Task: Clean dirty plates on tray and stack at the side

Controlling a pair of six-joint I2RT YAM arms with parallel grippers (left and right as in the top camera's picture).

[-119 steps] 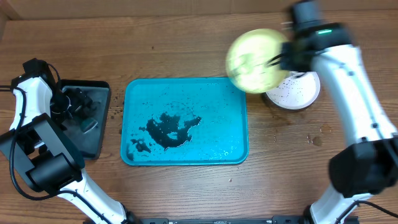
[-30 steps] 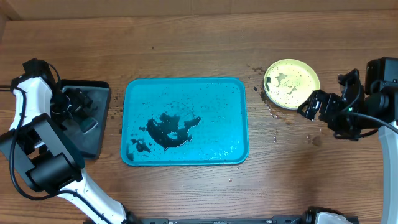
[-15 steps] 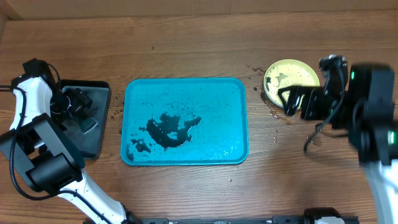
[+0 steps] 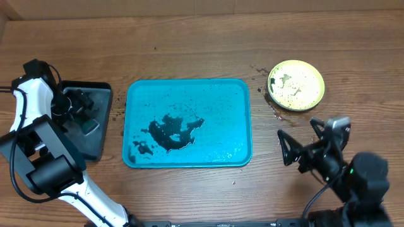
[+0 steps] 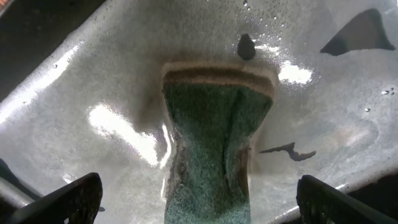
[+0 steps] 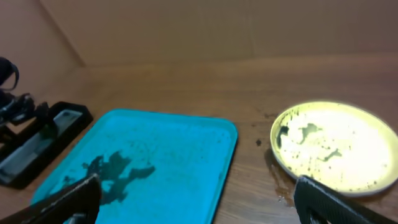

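Turquoise rounded-rect. plastic tray (image 4: pixel 221 104) sits mid-frame on wooden desk (image 4: pixel 189 44), w/ a dark smear. Round yellow-green plastic plate (image 4: pixel 296 85), speckled black, lies upper right, off the tray. Right end effector (image 4: pixel 303 144), lower right: fingers apart, empty. Left end effector (image 4: pixel 74 104), fingers apart over green sponge (image 5: pixel 214 149) in black tray (image 4: pixel 95 135) at left.

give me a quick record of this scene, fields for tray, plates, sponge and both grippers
tray: turquoise, in the middle, no plates on it, black smear inside
plate: yellow-green, on a white plate right of the tray, dark specks on it
sponge: green, lying in the small black tray at left
left gripper: open, above the sponge, empty
right gripper: open, over the table near the plate, empty
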